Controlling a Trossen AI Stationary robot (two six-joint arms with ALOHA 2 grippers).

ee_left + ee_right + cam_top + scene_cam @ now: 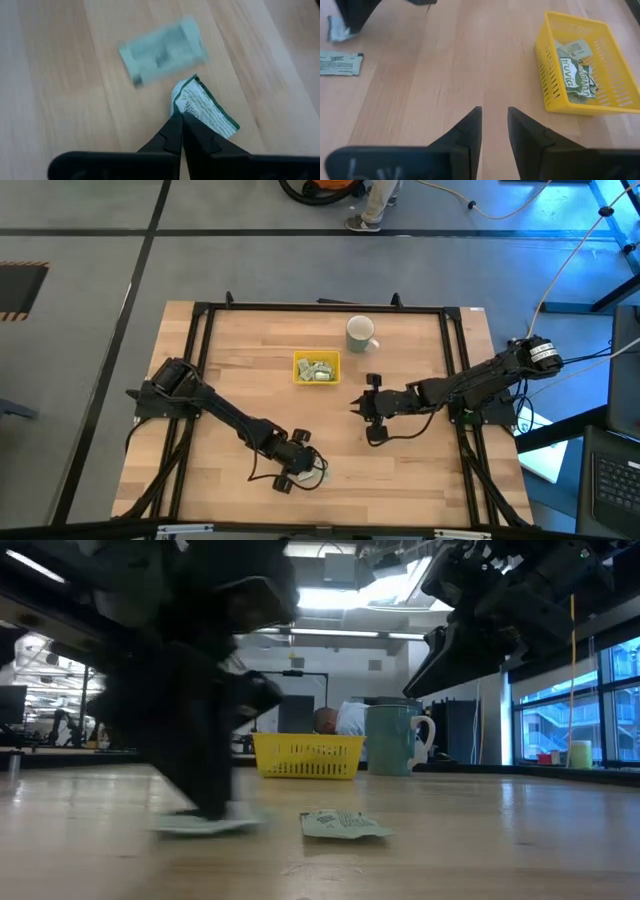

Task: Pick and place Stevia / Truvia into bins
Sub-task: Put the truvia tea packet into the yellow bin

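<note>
One sachet [205, 107] pinched in left gripper [181, 120], another [162, 50] beside.

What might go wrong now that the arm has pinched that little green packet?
The left gripper holds one sachet only by its edge, so it may slip out on the way to the yellow tray. A second sachet lies close by and might get nudged as the arm lifts.

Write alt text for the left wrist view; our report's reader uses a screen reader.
The left gripper has its two dark fingers shut on the edge of a green-and-white sachet on the wooden table. A second sachet lies flat just beyond it, apart from the first.
</note>
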